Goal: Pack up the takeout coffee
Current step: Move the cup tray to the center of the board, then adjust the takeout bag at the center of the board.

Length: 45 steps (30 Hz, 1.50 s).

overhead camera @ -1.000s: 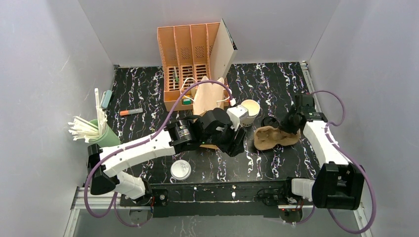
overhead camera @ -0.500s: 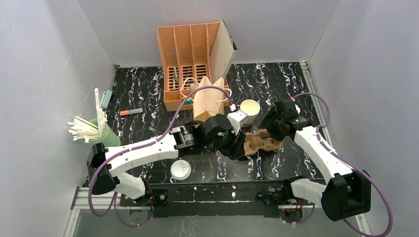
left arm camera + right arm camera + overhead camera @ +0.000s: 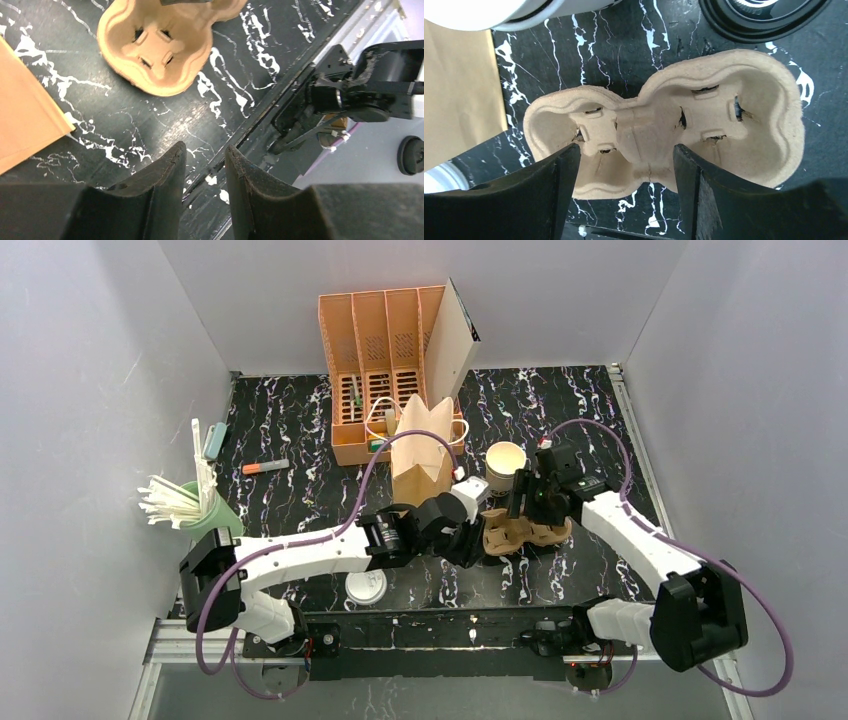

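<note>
The white paper cup (image 3: 505, 462) stands upright and open on the black marble table, right of the brown paper bag (image 3: 420, 465). Its side shows at the top of the right wrist view as the cup (image 3: 519, 10). Part of the black lid (image 3: 764, 17) lies flat just beyond the pulp cup carrier (image 3: 724, 115); in the top view my right arm hides it. My right gripper (image 3: 626, 147) is open and hangs over the carrier's waist without touching it. My left gripper (image 3: 205, 147) is open by a narrow gap and holds nothing, close beside the carrier (image 3: 165, 50).
An orange divided organiser (image 3: 385, 370) stands at the back behind the bag. A green cup of white straws (image 3: 195, 505) is at the left, with a marker (image 3: 265, 468) nearby. A flat white lid (image 3: 366, 585) lies near the front edge (image 3: 280, 100).
My right gripper carried the carrier left toward the table's middle, then opened and let it go. The left arm drew back toward the front, and its jaws narrowed.
</note>
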Each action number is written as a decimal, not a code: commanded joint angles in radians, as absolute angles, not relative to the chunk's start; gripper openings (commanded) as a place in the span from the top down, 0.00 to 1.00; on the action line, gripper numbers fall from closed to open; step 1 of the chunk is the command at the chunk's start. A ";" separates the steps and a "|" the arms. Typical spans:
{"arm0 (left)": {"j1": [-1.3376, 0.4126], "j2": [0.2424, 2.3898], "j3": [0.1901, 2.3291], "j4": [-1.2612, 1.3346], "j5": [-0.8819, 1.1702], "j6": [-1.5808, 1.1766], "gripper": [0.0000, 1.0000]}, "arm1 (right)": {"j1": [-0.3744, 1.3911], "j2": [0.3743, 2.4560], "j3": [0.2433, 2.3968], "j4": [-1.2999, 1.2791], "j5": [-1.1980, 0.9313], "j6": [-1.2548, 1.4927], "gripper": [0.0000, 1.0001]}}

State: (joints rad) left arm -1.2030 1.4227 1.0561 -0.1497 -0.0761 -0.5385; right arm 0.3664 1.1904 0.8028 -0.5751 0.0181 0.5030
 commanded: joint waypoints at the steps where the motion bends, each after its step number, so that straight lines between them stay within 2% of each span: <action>1: -1.210 1.388 0.978 -0.079 -0.164 -0.602 0.68 | 0.409 1.248 0.816 -0.528 0.102 0.469 0.23; 4: -1.210 1.361 0.905 -0.032 -0.186 -0.634 0.70 | 0.434 1.297 0.824 -0.520 0.141 0.471 0.24; 9: -1.209 1.341 0.789 0.082 -0.193 -0.678 0.73 | 0.468 1.333 0.819 -0.511 0.155 0.480 0.33; 19: -1.203 1.349 0.650 0.196 -0.301 -0.702 0.75 | 0.488 1.230 0.804 -0.527 0.043 0.513 0.47; 23: -1.201 1.327 0.603 0.225 -0.367 -0.682 0.76 | 0.491 1.198 0.795 -0.540 0.016 0.520 0.46; 25: -1.201 1.310 0.588 0.247 -0.358 -0.656 0.76 | 0.491 1.184 0.795 -0.549 0.021 0.518 0.40; 33: -1.254 1.243 0.804 -0.087 -0.390 -0.506 0.63 | 0.491 1.164 0.810 -0.540 0.039 0.503 0.37; 40: -1.326 1.319 0.960 -0.247 -0.401 -0.422 0.62 | 0.490 1.149 0.805 -0.540 0.080 0.504 0.36; 45: -1.427 1.470 1.092 -0.362 -0.559 -0.368 0.62 | 0.491 1.099 0.788 -0.529 0.139 0.517 0.35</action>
